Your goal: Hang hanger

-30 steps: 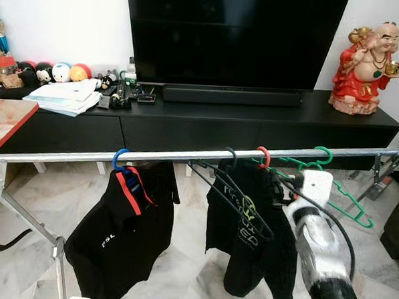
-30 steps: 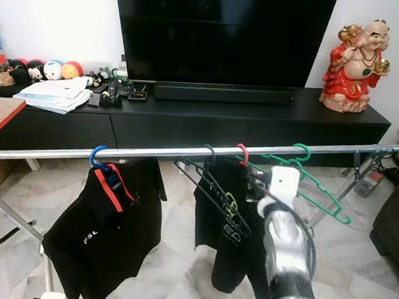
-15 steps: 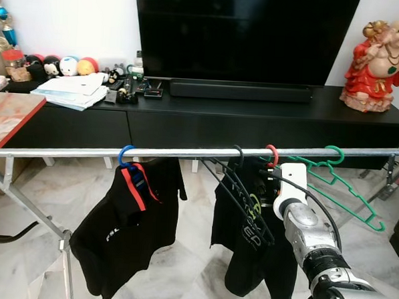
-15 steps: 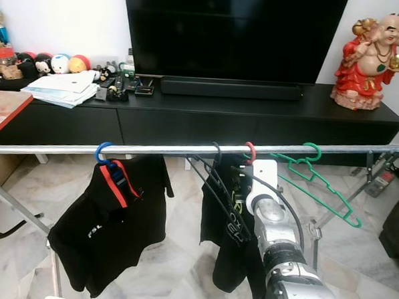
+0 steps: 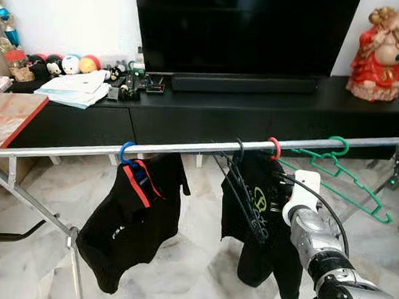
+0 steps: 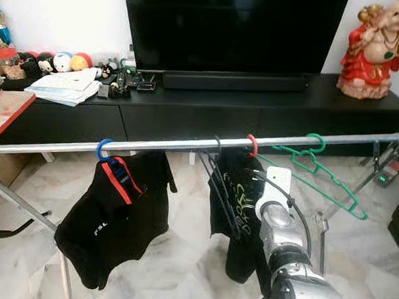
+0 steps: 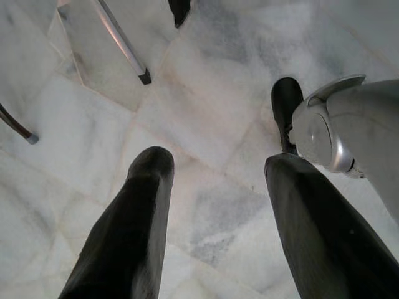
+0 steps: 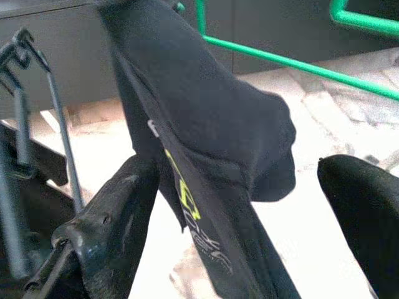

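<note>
Metal drying rail point(image 5: 186, 147) runs level across the room in front of a long black TV cabinet point(image 5: 268, 116), and everything else is placed from that rail. Hooked over its middle is a red-hooked hanger point(image 5: 274, 148) carrying a black shirt with green lettering point(image 5: 263, 216); this is the hanger the task concerns, and it appears to be on the rail already. Just beside it toward the left hang some empty black hangers point(image 5: 241, 192). Further left along the rail, a blue-hooked hanger point(image 5: 124, 152) holds a black shirt with red trim point(image 5: 132, 226). Toward the right end, an empty green hanger point(image 5: 345, 174) hangs tilted.

The robot's right arm reaches up just below the rail, right beside the lettered shirt. In the right wrist view the right tool point(image 8: 249, 212) has its two black fingers spread apart, with a fold of the shirt between them but not gripped, which suggests the tool is letting go now that the rail bears the weight. The left tool point(image 7: 218, 230) hangs idle well below the rail, fingers apart, pointing down at the marble floor point(image 7: 206, 118).
</note>
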Controlling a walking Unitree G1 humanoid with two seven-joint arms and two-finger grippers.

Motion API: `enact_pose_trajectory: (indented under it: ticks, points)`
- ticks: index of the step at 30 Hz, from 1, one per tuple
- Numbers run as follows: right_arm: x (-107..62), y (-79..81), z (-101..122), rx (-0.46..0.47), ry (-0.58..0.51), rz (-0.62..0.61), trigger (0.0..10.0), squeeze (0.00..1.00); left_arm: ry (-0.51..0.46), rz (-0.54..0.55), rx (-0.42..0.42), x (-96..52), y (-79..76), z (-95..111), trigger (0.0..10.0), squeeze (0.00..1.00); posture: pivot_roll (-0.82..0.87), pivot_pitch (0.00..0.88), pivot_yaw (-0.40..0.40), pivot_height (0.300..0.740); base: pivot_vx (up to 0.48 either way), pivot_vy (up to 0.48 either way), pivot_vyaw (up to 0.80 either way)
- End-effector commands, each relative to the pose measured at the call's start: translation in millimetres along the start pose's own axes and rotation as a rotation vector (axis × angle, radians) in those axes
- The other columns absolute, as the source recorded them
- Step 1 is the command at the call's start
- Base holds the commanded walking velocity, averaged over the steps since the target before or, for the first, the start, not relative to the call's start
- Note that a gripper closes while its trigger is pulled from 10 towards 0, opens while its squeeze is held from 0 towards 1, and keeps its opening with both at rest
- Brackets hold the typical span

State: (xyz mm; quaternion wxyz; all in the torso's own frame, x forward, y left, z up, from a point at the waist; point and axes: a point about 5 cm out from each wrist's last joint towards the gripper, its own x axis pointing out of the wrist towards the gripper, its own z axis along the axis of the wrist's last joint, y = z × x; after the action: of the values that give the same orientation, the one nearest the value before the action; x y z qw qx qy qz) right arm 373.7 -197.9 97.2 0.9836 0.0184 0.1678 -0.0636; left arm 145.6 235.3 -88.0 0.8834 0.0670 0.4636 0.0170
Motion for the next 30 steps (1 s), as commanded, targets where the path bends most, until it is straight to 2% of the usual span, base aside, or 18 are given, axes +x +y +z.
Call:
enact_pose_trajectory:
  ticks: [1,3,7,10,13,14,15,16,20,21,24,30]
  points:
    - [0.0,8.5,15.8,0.043,-0.12,0.047,10.0,0.0,-0.05,0.022,-0.019,-0.4,6.9,6.5,10.0,0.0,0.12,0.139,0.09,0.74,0.0,0.0,0.0]
    - [-0.1,9.1,16.7,0.046,-0.13,0.05,10.0,0.0,-0.056,0.022,-0.022,-0.4,7.1,7.3,10.0,0.0,0.12,0.139,0.09,0.74,0.0,0.0,0.0]
    - [-11.5,14.4,2.3,0.081,-0.262,0.067,10.0,0.0,-0.128,0.024,-0.028,3.4,8.1,29.0,10.0,0.0,0.1,0.129,0.088,0.74,0.0,0.0,0.0]
    - [-14.0,14.8,-2.8,0.087,-0.268,0.067,10.0,0.0,-0.126,0.024,-0.034,3.8,7.5,29.8,10.0,0.0,0.09,0.126,0.087,0.74,0.0,0.0,0.0]
    - [-33.0,18.2,-28.9,0.085,-0.315,0.098,10.0,0.0,-0.073,0.026,-0.049,5.2,-2.0,22.7,10.0,0.0,0.05,0.084,0.075,0.74,0.0,0.0,0.0]
    - [-35.7,18.0,-32.5,0.076,-0.319,0.097,10.0,0.0,-0.063,0.026,-0.055,5.6,-4.6,21.8,10.0,0.0,0.03,0.04,0.075,0.74,0.0,0.0,0.0]
    - [-38.8,18.3,-34.4,0.08,-0.328,0.096,10.0,0.0,-0.057,0.025,-0.066,5.8,-6.8,21.1,10.0,0.0,0.03,0.03,0.076,0.74,0.0,0.0,0.0]
    - [-42.0,19.9,-35.4,0.095,-0.344,0.102,10.0,0.0,-0.052,0.023,-0.078,6.6,-9.7,22.1,10.0,0.0,0.02,0.002,0.077,0.74,0.0,0.0,0.0]
    - [-49.3,26.2,-27.7,0.084,-0.408,0.122,10.0,0.0,-0.052,0.024,-0.081,8.9,-11.0,29.9,10.0,0.0,0.0,0.0,0.081,0.74,0.0,0.0,0.0]
    - [-50.6,26.0,-25.9,0.108,-0.413,0.107,10.0,0.0,-0.052,0.022,-0.075,9.6,-11.2,32.6,10.0,0.0,-0.01,0.0,0.08,0.74,0.0,0.0,0.0]
    - [-52.6,27.2,-24.9,0.141,-0.409,0.089,10.0,0.0,-0.051,0.019,-0.065,10.8,-10.7,37.5,10.0,0.0,0.0,0.0,0.076,0.74,0.0,0.0,0.0]
    - [-54.0,28.7,-30.3,0.131,-0.389,0.092,10.0,0.0,-0.03,0.035,-0.081,10.4,-3.1,36.4,10.0,0.0,0.01,0.0,0.063,0.74,0.0,0.0,0.0]
